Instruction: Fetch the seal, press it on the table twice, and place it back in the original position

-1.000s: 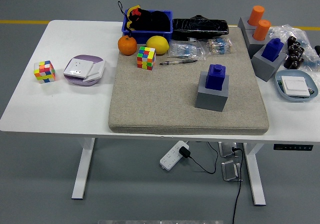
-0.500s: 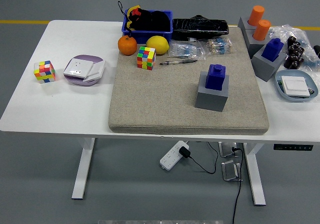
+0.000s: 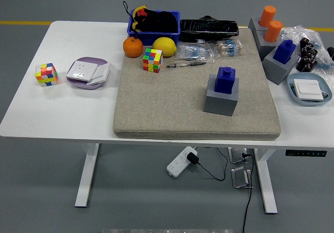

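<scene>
A blue seal (image 3: pixel 226 80) stands upright in a grey block holder (image 3: pixel 222 98) on the right half of the beige mat (image 3: pixel 172 102). A second blue seal (image 3: pixel 285 50) sits in another grey holder (image 3: pixel 279 66) at the table's right side, just off the mat. Two orange seals (image 3: pixel 270 22) stand in a grey holder (image 3: pixel 261 39) at the back right. Only my right hand's fingers show in the head view, at the far right edge, and nothing touches any seal.
An orange (image 3: pixel 132 47), a lemon (image 3: pixel 164 46), a colour cube (image 3: pixel 152 60) and a pen (image 3: pixel 186 64) lie along the mat's back. A blue bin (image 3: pixel 154 33) stands behind them. Another cube (image 3: pixel 46 74) and a purple dish (image 3: pixel 87 72) sit left; a blue-grey tray (image 3: pixel 309 90) right.
</scene>
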Tool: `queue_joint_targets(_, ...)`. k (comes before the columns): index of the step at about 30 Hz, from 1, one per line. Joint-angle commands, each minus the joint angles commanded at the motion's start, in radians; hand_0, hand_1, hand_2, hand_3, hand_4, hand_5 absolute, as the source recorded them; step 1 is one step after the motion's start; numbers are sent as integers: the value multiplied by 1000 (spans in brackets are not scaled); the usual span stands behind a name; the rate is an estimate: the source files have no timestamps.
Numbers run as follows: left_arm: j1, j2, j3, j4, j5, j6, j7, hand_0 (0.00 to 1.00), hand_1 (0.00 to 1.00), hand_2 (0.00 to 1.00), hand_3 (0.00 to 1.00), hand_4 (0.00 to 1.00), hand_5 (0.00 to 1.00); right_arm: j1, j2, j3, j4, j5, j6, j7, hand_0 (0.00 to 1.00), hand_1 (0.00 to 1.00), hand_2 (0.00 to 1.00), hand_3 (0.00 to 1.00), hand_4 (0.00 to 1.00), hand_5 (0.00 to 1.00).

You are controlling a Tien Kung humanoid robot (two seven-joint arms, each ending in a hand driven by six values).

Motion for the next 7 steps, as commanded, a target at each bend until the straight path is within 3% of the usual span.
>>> queue_joint_targets(7, 1, -2, -3, 1, -1, -1, 0, 718, 692, 685, 720, 631, 239, 0, 0, 1, 2, 0, 0, 0, 784, 666, 666, 612, 764, 188)
